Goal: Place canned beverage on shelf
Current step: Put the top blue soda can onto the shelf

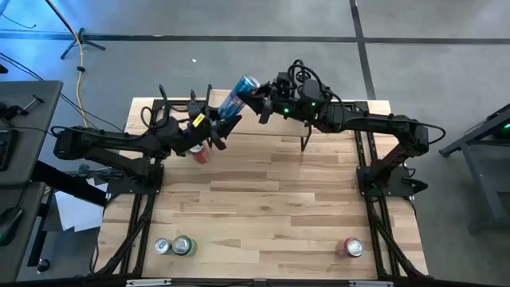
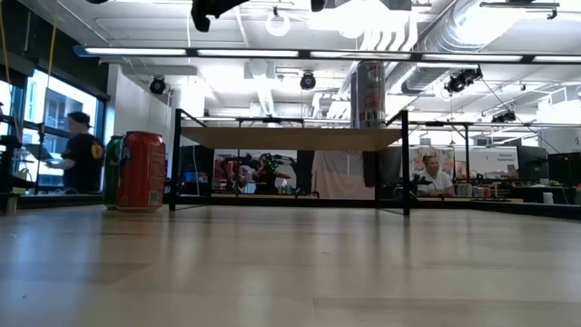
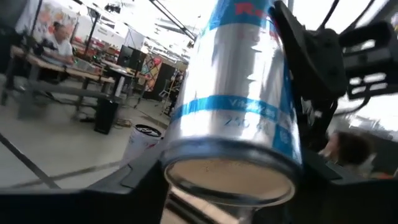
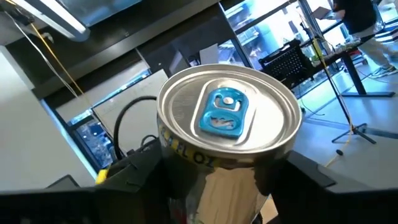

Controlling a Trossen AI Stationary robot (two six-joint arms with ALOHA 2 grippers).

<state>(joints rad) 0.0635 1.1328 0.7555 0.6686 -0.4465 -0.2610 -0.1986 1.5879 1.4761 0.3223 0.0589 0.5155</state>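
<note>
A slim blue-and-silver canned beverage [image 1: 239,96] hangs tilted in the air above the shelf [image 1: 263,129], a light-wood board on thin black legs [image 2: 290,138] at the table's far side. My left gripper [image 1: 218,123] is opening around its bottom end and my right gripper [image 1: 264,104] is shut on its top end. The left wrist view shows the can's base [image 3: 230,180]. The right wrist view shows its lid with a blue tab [image 4: 225,115]. My left gripper has the can's bottom end [image 3: 186,155] between its two fingers, one on each side of the round wall, coming from the table's left along the can. My right gripper pinches the can's wall just below the lid rim [image 4: 180,158], coming from the table's right. The can is lifted clear, top tilted up and toward the far right.
A red can [image 1: 198,151] stands on the table under my left arm. A silver can [image 1: 162,246] and a green can [image 1: 184,245] stand at the near left edge, and another red can [image 1: 351,248] at the near right. The table's middle [image 1: 263,199] is bare wood.
</note>
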